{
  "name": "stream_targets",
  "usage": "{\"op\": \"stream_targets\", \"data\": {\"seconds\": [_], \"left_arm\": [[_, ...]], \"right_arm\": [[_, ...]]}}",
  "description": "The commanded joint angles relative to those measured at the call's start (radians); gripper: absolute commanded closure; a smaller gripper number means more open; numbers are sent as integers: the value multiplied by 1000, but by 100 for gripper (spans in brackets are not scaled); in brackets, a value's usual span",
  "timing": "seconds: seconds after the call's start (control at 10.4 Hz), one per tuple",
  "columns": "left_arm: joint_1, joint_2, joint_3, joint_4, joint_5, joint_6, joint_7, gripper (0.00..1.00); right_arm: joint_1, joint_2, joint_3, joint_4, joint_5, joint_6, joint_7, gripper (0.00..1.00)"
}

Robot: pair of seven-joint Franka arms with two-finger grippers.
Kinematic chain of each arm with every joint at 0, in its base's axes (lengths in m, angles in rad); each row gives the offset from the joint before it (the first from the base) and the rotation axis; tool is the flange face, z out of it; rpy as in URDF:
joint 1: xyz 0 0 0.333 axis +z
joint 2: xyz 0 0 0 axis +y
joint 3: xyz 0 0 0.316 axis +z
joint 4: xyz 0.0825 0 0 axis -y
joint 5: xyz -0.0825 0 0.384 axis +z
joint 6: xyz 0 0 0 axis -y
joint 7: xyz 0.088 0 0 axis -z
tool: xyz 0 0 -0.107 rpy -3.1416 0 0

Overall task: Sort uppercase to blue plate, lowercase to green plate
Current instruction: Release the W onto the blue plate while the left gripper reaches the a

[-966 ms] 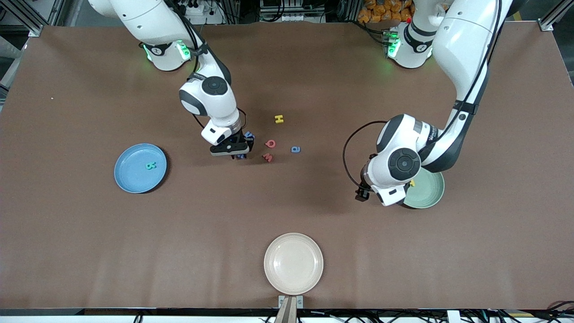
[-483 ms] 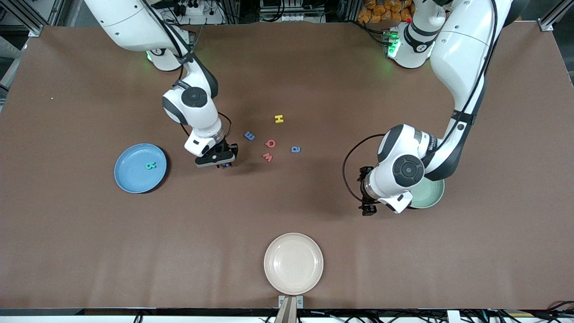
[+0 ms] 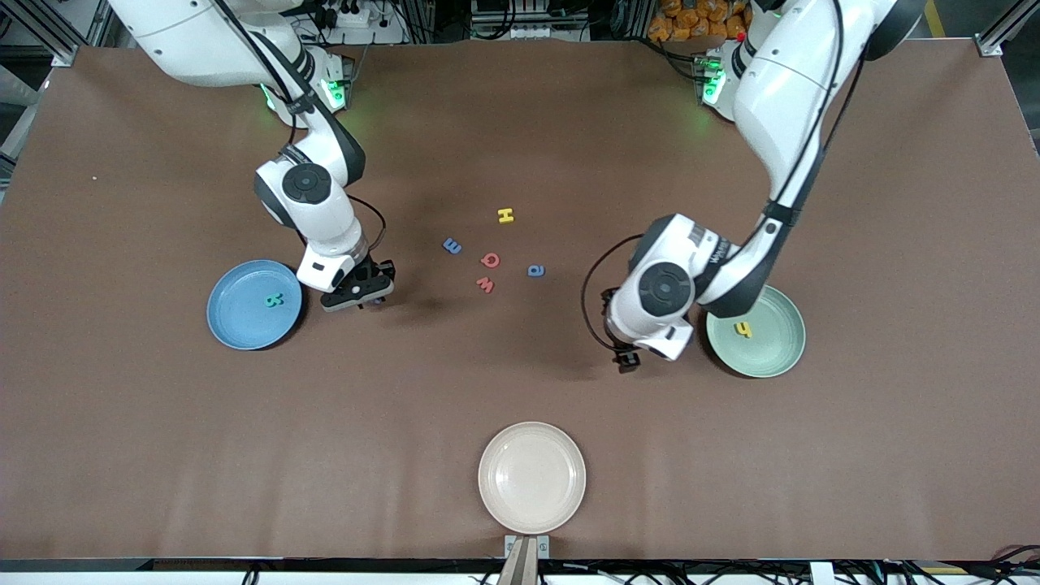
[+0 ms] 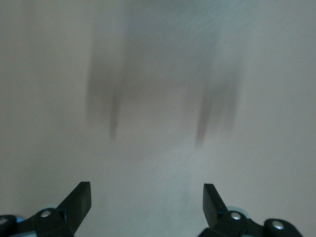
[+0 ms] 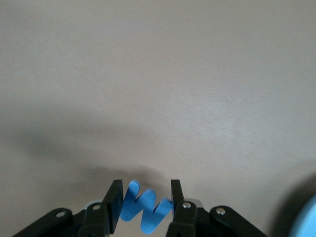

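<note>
On the brown table (image 3: 520, 390), the blue plate (image 3: 236, 321) holds a teal letter (image 3: 274, 301) and the green plate (image 3: 772, 349) a yellow one (image 3: 742, 329). The right gripper (image 5: 144, 205) pinches a flat, zigzag blue letter (image 5: 145, 210) over the table beside the blue plate; the left gripper (image 4: 146, 205) hangs released beside the green plate.

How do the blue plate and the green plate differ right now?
The blue plate holds a teal letter; the green plate holds a yellow one. The blue plate lies toward the right arm's end of the table, the green toward the left arm's. Both are round and rimmed.
</note>
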State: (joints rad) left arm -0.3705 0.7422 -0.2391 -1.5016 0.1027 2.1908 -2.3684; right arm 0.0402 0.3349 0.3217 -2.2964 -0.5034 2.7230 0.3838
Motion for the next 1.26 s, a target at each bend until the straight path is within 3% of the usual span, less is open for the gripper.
{"op": "stream_targets", "data": {"seconds": [0.0,0.19,0.48,0.58,0.77,0.87,1.16], "left_arm": [[-108,9,18,14,89,3,-46,0],[-178,29,17,15,160,1,-48,0],[-229,52,17,24,160,4,-58,0],[-240,62,15,24,155,6,-60,0],[-255,66,15,26,155,24,-60,0],[-268,65,15,27,154,30,-61,0],[-280,66,14,21,149,75,-61,0]], "right_arm": [[-77,-57,37,-34,-11,-46,-130,54],[-120,-76,37,-35,-7,-92,-271,54],[-232,-103,37,-35,0,-149,-547,54],[-267,-114,37,-34,59,-178,-650,54],[-334,-129,30,-20,319,-251,-968,54],[-356,-128,17,-15,365,-276,-1085,55],[-379,-125,-53,-15,364,-290,-1208,54]]}}
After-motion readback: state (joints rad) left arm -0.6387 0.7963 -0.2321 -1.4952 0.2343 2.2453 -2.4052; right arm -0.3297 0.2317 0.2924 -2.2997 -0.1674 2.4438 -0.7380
